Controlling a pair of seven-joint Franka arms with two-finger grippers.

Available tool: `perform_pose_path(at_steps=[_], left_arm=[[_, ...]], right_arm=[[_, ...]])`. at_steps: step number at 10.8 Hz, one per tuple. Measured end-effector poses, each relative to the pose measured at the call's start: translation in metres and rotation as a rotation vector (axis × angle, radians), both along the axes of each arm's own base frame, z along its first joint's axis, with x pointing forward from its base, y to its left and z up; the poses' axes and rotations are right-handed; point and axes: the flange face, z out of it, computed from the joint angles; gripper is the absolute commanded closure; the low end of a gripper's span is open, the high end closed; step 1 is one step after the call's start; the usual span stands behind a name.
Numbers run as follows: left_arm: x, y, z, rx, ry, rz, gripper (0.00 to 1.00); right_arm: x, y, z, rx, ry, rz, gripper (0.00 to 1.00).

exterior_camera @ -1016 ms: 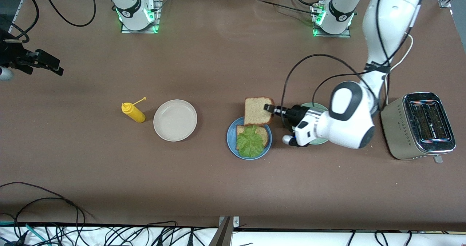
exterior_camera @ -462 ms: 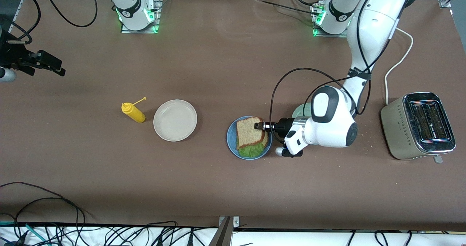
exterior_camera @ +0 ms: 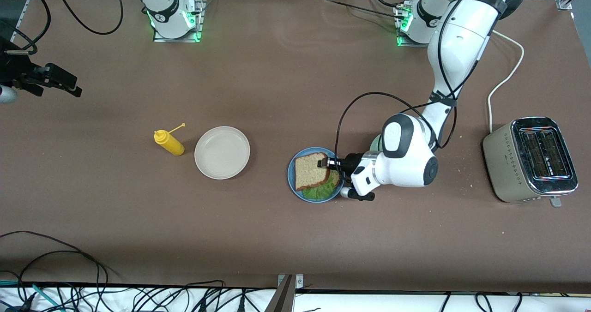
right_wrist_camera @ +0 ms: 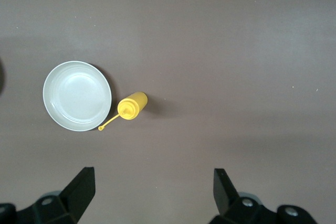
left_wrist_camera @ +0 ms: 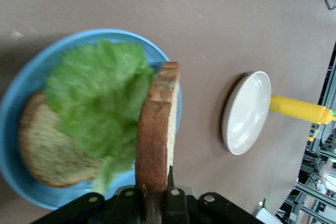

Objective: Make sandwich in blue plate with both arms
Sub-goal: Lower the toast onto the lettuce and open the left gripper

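The blue plate (exterior_camera: 292,179) holds a brown bread slice (left_wrist_camera: 47,150) with a crinkled green lettuce leaf (left_wrist_camera: 100,103) on it. My left gripper (exterior_camera: 324,163) is shut on the crust edge of a second bread slice (exterior_camera: 310,170), holding it flat over the lettuce (exterior_camera: 323,191). In the left wrist view that held slice (left_wrist_camera: 157,124) shows edge-on between the fingers of the left gripper (left_wrist_camera: 156,190), above the plate (left_wrist_camera: 21,93). I cannot tell whether it touches the lettuce. My right gripper (exterior_camera: 74,88) waits open and high at the right arm's end of the table, nothing between its fingers (right_wrist_camera: 155,187).
A cream-white plate (exterior_camera: 222,152) and a yellow squeeze bottle (exterior_camera: 169,142) stand toward the right arm's end. A pale green plate (exterior_camera: 376,142) is mostly hidden under the left arm. A steel toaster (exterior_camera: 531,159) with its white cord sits at the left arm's end.
The left gripper has carried the held slice from beside the plate's rim to over the lettuce and lowered it. The right arm has stayed in place.
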Motion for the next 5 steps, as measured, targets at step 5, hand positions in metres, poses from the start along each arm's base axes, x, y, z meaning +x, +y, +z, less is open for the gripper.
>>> perform_pose_path(at_steps=[5], left_arm=[[0.019,0.064,-0.033,0.02,-0.115,-0.069,0.0]], right_arm=[[0.0,0.003,0.005,0.0,-0.01,0.005,0.0]])
